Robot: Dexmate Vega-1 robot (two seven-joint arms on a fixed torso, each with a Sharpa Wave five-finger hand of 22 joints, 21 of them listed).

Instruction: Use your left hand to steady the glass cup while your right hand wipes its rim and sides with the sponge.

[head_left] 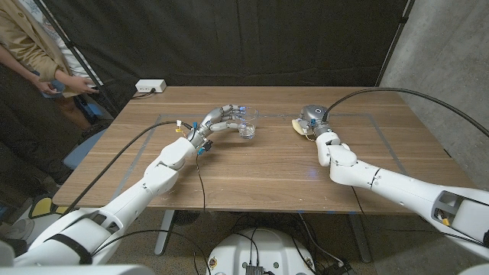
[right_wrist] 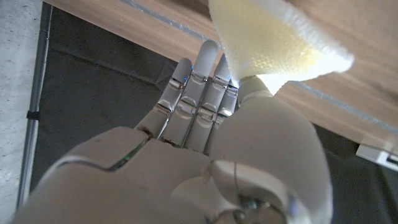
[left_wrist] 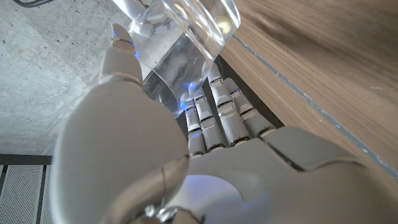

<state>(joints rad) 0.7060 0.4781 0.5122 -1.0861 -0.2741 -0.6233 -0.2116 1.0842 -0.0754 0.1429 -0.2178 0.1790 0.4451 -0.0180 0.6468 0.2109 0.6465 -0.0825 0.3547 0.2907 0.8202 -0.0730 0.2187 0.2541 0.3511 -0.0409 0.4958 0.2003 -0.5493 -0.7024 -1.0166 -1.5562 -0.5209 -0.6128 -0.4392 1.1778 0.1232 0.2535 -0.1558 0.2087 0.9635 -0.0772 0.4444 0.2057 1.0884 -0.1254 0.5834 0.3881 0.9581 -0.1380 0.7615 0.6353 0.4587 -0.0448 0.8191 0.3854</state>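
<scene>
Sponge [head_left: 297, 124], pinched in right hand [head_left: 312, 121], lay at 3 o'clock from glass cup [head_left: 247, 127], apart; left hand [head_left: 216, 121] gripped cup.

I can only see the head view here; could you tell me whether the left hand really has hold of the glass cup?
Observer: Yes. In the left wrist view the left hand has its fingers and thumb on opposite sides of the glass cup.
Operator: Thank you. Does the right hand actually hold the sponge?
Observer: Yes. The right wrist view shows the yellow sponge pinched at the fingertips of the right hand.
Operator: Is the sponge touching the cup?
Observer: No, the head view shows bare table between them.
</scene>
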